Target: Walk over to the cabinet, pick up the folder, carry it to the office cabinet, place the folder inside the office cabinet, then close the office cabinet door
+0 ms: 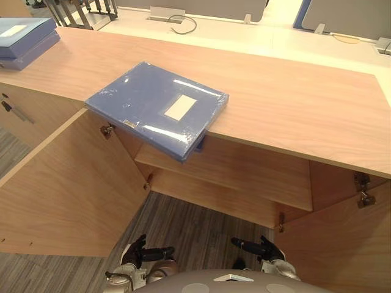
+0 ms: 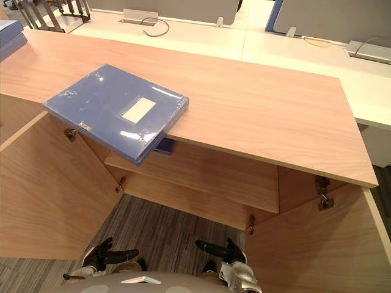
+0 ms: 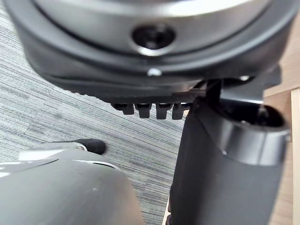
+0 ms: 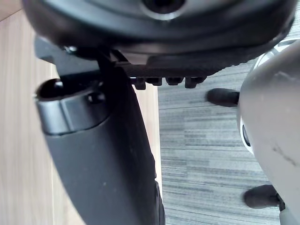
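Grey striped carpet floor (image 1: pixel 195 226) in front of the cabinet (image 1: pixel 232 204). Beyond the cabinet, white desks (image 1: pixel 244 33) with grey partitions (image 2: pixel 330 18). Pale wood throughout the cabinet, with a broad tabletop (image 1: pixel 293 104) as its top. Both cabinet doors swung wide: left door (image 1: pixel 67 189) and right door (image 1: pixel 342 244). Inside the cabinet, 1 shelf (image 1: pixel 244 168).

Blue folder (image 1: pixel 153 104) flat on the cabinet's tabletop at the front edge above the left door, turned at an angle, 1 corner overhanging the open cabinet, wrapped in shiny clear film. At the cabinet's far left end, a stack (image 1: pixel 24 39) of similar blue folders.

Low before the open cabinet, left hand (image 1: pixel 143 251) and right hand (image 1: pixel 261 247), well apart from the folder, both with fingers (image 1: pixel 160 250) straight and relaxed, holding nothing.

On the folder's cover, 1 white rectangular label (image 1: pixel 180 107); any writing too small to read.
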{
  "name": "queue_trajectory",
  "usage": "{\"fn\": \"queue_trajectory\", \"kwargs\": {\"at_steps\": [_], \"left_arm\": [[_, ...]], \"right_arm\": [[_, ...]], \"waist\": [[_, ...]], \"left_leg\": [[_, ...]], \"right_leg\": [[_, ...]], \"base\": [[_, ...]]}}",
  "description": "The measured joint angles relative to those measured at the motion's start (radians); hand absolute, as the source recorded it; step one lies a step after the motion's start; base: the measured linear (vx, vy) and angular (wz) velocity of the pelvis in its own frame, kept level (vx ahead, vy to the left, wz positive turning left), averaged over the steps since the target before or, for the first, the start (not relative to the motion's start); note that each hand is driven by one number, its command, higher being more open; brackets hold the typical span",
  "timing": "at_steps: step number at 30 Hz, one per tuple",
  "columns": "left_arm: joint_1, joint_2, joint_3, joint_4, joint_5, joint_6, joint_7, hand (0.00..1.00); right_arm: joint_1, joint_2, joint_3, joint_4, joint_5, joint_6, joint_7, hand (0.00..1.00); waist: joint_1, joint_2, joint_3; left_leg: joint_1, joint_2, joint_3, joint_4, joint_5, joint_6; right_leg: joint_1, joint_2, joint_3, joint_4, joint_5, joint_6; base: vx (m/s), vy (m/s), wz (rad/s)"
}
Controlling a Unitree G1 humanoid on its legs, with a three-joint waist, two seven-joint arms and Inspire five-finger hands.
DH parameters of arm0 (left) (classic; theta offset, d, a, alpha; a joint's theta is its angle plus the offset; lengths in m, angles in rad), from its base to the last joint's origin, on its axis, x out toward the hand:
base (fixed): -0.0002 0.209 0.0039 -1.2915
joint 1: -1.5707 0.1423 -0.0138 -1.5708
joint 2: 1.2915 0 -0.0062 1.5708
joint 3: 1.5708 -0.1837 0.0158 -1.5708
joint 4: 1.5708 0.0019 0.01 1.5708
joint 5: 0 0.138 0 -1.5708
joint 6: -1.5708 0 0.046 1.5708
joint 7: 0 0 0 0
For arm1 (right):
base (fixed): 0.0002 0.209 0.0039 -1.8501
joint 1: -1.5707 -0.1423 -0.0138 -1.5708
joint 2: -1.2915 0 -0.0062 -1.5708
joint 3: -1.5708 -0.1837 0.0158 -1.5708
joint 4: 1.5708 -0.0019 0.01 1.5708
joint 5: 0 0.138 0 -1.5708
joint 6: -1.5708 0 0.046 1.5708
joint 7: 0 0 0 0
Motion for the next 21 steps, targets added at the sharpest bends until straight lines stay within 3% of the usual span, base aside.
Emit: {"fn": "queue_trajectory", "kwargs": {"at_steps": [21], "left_arm": [[0.008,0.003,0.002,0.018,-0.001,-0.001,0.000,1.00]], "right_arm": [[-0.009,-0.007,0.041,0.020,-0.038,-0.001,0.017,1.00]], "waist": [[0.004,-0.007,-0.001]], "left_leg": [[-0.001,0.001,-0.031,0.025,0.000,0.002]], "right_leg": [[0.022,0.008,-0.002,-0.001,-0.010,-0.016]], "base": [[-0.01,-0.003,0.02]]}}
